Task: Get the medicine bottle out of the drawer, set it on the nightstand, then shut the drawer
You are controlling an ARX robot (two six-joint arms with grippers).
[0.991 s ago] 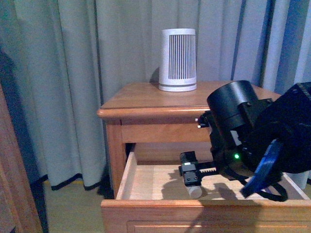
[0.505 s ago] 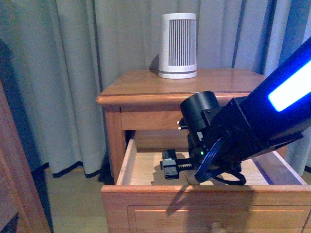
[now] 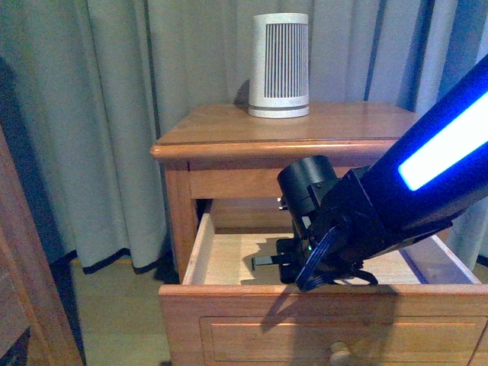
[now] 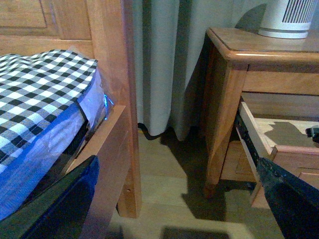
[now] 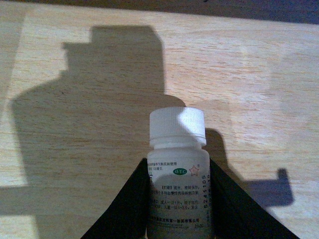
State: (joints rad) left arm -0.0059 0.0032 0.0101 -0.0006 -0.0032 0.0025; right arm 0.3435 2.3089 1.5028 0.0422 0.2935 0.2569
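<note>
Medicine bottle in right pincer, lengthwise along fingers, cap outward

Right arm in shot now, matte black all over, with a bright blue light strip glowing along its long link. There's a round, drum-shaped joint housing, a tiny green indicator light, and a blue cable looping beneath. Its fingers are plain black wedges. Left arm's fingers look dark and glossy.
</note>
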